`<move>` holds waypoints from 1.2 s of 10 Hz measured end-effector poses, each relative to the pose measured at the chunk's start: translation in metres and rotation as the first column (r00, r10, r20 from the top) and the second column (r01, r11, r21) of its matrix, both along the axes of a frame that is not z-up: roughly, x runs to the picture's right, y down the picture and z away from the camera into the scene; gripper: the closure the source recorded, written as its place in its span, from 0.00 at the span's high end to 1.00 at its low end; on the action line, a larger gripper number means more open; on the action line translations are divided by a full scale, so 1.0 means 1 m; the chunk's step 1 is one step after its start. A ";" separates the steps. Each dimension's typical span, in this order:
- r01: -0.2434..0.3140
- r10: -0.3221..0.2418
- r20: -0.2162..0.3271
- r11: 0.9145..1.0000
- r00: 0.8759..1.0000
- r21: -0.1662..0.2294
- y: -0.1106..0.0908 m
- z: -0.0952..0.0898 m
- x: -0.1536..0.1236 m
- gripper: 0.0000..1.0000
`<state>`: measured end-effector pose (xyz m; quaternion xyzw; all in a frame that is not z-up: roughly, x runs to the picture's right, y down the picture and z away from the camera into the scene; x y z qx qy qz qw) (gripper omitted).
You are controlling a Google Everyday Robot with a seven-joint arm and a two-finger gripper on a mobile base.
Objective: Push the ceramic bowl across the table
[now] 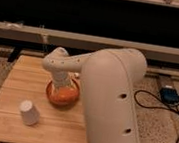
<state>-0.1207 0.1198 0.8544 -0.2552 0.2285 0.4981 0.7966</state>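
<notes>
The glossy orange ceramic bowl (pixel 62 96) sits near the middle of the light wooden table (pixel 23 81). My white arm reaches from the right and bends down over the bowl. The gripper (pixel 61 86) is over the bowl's middle, reaching into it, and is mostly hidden by the wrist. A small upturned white cup (pixel 28 112) stands on the table in front and to the left of the bowl, apart from it.
The arm's bulky white body (pixel 112 110) covers the table's right side. A blue box (pixel 169 94) and black cables (pixel 154 103) lie on the speckled floor to the right. A dark wall with horizontal rails runs behind the table.
</notes>
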 end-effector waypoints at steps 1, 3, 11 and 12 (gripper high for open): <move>0.004 -0.004 -0.005 1.000 1.000 -0.002 -0.001 0.007 0.001 0.80; 0.007 -0.007 -0.014 1.000 1.000 -0.003 -0.008 0.027 0.007 0.80; -0.007 0.006 0.063 1.000 0.998 0.005 -0.029 0.062 -0.031 0.80; -0.004 0.004 0.071 1.000 0.997 0.004 -0.031 0.064 -0.035 0.80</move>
